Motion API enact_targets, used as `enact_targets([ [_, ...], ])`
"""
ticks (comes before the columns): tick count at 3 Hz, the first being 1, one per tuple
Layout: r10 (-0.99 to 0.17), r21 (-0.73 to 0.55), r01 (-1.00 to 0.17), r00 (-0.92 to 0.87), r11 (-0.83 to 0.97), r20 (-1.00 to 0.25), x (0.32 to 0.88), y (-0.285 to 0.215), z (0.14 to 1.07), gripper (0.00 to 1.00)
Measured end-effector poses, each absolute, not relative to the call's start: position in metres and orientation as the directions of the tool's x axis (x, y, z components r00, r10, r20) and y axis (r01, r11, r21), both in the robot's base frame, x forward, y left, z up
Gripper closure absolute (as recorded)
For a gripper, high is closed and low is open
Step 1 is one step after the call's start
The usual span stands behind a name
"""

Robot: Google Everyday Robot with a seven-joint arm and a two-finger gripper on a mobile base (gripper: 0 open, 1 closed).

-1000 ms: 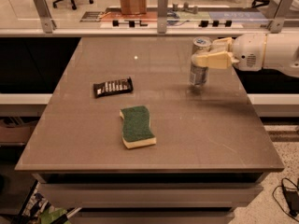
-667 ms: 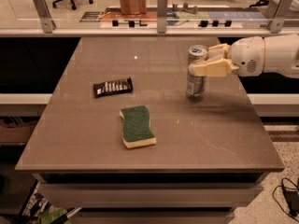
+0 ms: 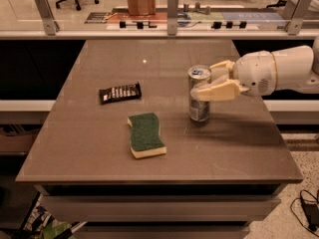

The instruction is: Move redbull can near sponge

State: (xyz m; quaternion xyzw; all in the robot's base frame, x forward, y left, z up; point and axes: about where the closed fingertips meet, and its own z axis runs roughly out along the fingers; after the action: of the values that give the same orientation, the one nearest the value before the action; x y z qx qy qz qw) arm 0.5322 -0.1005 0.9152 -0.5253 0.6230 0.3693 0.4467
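The redbull can (image 3: 199, 94) is a slim silver can standing upright on the brown table (image 3: 99, 148), right of the middle. My gripper (image 3: 207, 82) reaches in from the right, its pale fingers (image 3: 217, 90) shut on the can's upper half. The sponge (image 3: 146, 134), green top over yellow foam, lies flat to the can's lower left, about a can's height away from it.
A flat black snack-bar wrapper (image 3: 120, 92) lies left of the can, above the sponge. A glass rail with metal posts (image 3: 172, 12) runs along the table's far edge. The white arm (image 3: 279, 69) spans the right side.
My gripper has carried the can leftward and toward the front of the table, closer to the sponge. The sponge and the wrapper have not moved.
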Motion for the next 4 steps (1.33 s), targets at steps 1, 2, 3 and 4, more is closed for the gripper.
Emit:
enact_targets([
  [1,-0.317,-0.015,-0.986,-0.039,0.164,-0.948,0.506,-0.082,0.912,1.00],
  [2,-0.282,-0.020,-0.984,-0.031,0.175,-0.959,0.489,-0.067,0.898,1.00],
  [3,-0.284,-0.019,-0.985,-0.031,0.170,-0.958,0.487,-0.064,0.895,0.83],
  [4,-0.285,-0.019,-0.986,-0.029,0.166,-0.958,0.487,-0.061,0.896,0.60],
])
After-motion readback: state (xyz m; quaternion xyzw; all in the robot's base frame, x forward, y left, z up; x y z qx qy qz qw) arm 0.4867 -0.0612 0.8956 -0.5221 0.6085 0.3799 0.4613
